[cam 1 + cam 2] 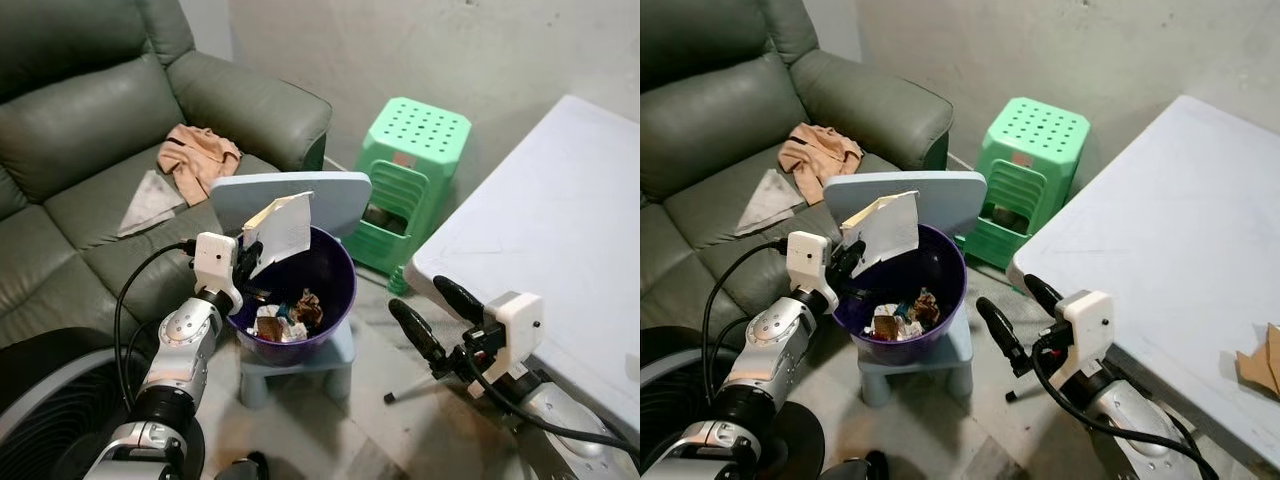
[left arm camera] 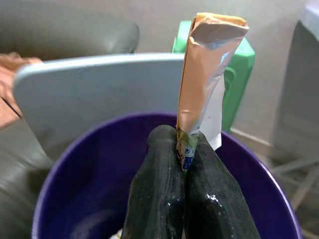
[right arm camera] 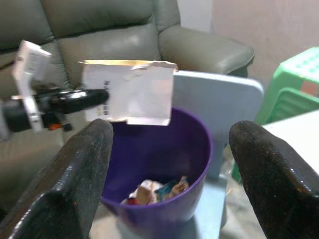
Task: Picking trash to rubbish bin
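Leftmost, a grey-green leather sofa (image 1: 90,130) is seen, with a crumpled peach cloth (image 1: 198,155) and a pale grey cloth (image 1: 150,200) lying on its seat cushion. Just beside the sofa's front edge, a purple rubbish bin (image 1: 335,290) is stood on a small light-blue chair (image 1: 340,362), and behind the bin the chair's backrest stands upright. Crumpled wrappers and scraps (image 1: 285,318) are gathered at the bottom of the bin. The left gripper (image 1: 247,262) is held at the bin's near-left rim, its two black fingers (image 2: 159,199) pressed together on the lower edge of a flattened paper packet (image 1: 280,228), which is raised above the bin's opening and tilted. Small blue print is visible on the packet's pinched end in the left wrist view, and a dark mark like a barcode in the right wrist view, but neither can be read. Behind the bin, a green plastic stool (image 1: 415,170) with a perforated top is set against the grey wall. The right gripper (image 1: 432,318) is held in the open floor space between the bin and a white table (image 1: 560,240), its fingers spread apart and holding nothing. Near the table's right edge, a brown scrap of paper (image 1: 1262,362) is lying.
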Robot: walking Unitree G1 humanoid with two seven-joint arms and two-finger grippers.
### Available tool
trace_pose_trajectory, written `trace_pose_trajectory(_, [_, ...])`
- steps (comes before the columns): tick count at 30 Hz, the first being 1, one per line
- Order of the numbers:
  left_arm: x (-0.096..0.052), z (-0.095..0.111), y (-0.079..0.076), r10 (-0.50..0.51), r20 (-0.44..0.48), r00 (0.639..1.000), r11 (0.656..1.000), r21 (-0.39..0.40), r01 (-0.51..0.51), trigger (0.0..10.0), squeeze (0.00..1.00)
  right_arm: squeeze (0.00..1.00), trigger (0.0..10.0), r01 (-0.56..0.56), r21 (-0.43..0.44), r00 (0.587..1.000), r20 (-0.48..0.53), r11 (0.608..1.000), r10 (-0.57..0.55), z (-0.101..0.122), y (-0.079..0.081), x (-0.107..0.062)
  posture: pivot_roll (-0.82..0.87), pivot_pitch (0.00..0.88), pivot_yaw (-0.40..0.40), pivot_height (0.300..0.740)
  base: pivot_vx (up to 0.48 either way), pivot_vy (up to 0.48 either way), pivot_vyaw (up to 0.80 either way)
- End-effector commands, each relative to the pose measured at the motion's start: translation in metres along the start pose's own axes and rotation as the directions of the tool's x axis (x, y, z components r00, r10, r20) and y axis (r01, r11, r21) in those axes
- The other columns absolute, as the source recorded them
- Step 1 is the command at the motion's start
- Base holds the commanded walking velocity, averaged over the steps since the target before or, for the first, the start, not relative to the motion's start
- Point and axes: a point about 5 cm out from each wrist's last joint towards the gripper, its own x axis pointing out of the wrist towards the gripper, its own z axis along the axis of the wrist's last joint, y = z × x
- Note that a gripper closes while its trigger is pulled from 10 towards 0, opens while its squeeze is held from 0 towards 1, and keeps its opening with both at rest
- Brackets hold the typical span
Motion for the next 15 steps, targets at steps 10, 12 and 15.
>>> trace_pose_trajectory(10, [0.001, -0.012, 0.000, -0.019, -0.049, 0.999, 0.999, -0.045, 0.017, 10.0, 0.00, 0.00, 10.0, -0.048, 0.034, 0.998, -0.037, 0.998, 0.049, 0.006, 0.017, -0.009, -0.07, 0.268, -0.070, 0.740, 0.000, 0.000, 0.00])
trace_pose_trajectory(12, [-0.001, -0.017, 0.000, -0.025, -0.070, 0.997, 0.998, -0.063, 0.020, 10.0, 0.00, 0.00, 10.0, -0.048, 0.040, 0.998, -0.040, 0.998, 0.049, 0.008, 0.018, -0.011, -0.07, 0.270, -0.070, 0.740, 0.000, 0.000, 0.00])
trace_pose_trajectory(15, [-0.002, -0.019, -0.001, -0.035, -0.071, 0.997, 0.996, -0.084, 0.029, 10.0, 0.00, 0.00, 10.0, -0.045, 0.038, 0.998, -0.043, 0.998, 0.047, 0.009, 0.017, -0.012, -0.08, 0.271, -0.072, 0.740, 0.000, 0.000, 0.00])
